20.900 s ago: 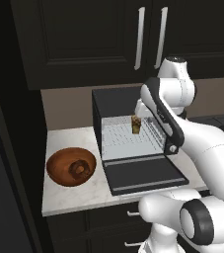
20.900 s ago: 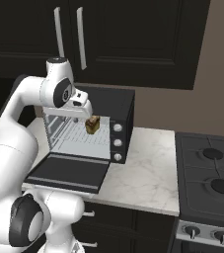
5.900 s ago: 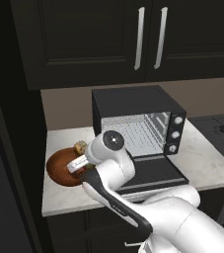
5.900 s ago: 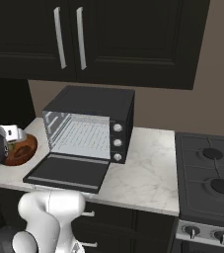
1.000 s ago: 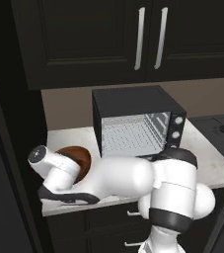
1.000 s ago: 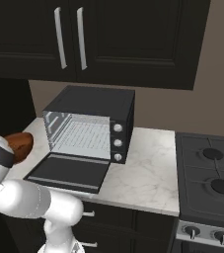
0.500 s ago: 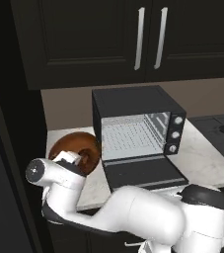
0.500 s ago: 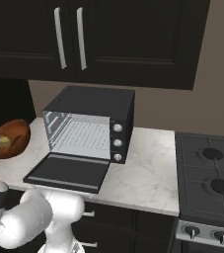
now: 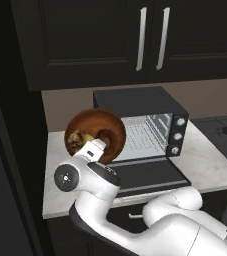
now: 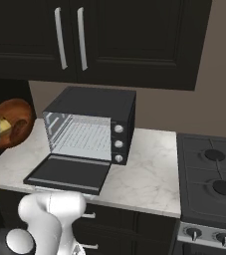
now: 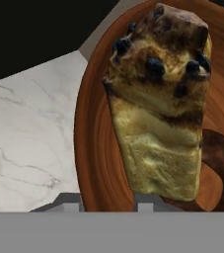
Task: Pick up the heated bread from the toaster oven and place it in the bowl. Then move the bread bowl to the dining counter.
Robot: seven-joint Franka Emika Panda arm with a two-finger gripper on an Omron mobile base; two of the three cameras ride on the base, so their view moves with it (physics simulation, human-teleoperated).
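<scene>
Bowl (image 9: pixel 96 136) lifted off marble worktop (image 9: pixel 60 175), tipped, rim clamped in gripper (image 9: pixel 92 150). Hand view alone reveals bread (image 11: pixel 160 99) inside bowl in detail. Right base view adds stove (image 10: pixel 211 189) beside open toaster oven (image 10: pixel 87 137).

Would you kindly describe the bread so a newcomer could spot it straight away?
Start at the black toaster oven with its door dropped open, then look left to the reddish-brown wooden bowl tipped up above the marble worktop. The bread sits inside it, a small tan-yellow chunk with dark crust spots against the wood.
</scene>
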